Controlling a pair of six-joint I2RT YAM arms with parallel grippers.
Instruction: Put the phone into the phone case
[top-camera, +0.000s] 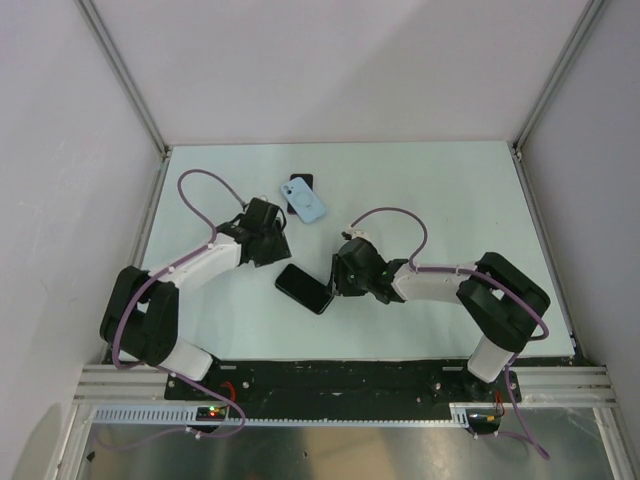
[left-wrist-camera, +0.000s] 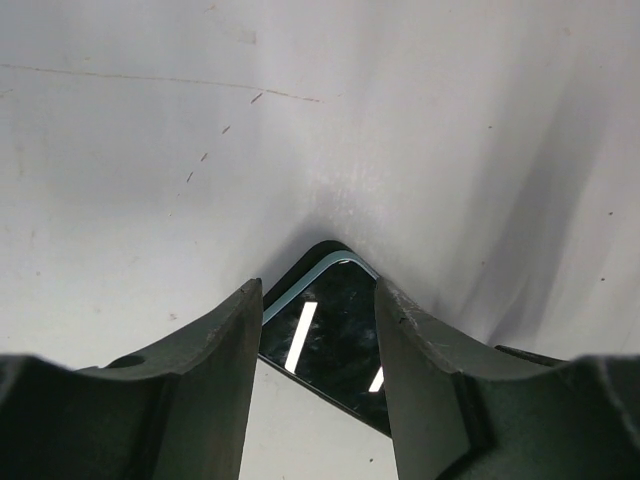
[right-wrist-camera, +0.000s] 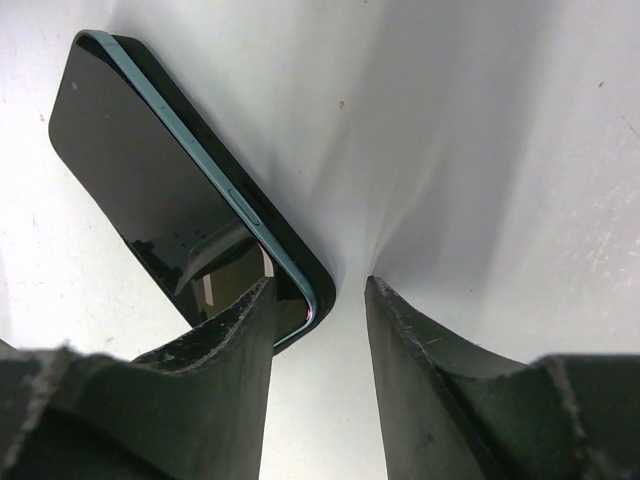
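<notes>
The phone (top-camera: 303, 288) lies flat and screen-up near the middle of the counter (top-camera: 450, 200). It is a dark glossy slab with a thin teal edge, its length running from 10 to 4 o'clock. The phone case (top-camera: 306, 204), black, is right under the phone, and a pale blue thing lies flat and apart from it at about 12 o'clock, with something dark showing at its far end.

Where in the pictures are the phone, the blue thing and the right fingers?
phone (top-camera: 303, 288), top view, middle of its dark screen.
blue thing (top-camera: 310, 204), top view, middle of its blue surface.
right fingers (right-wrist-camera: 215, 380), right wrist view, on the finger nearest the phone.
</notes>
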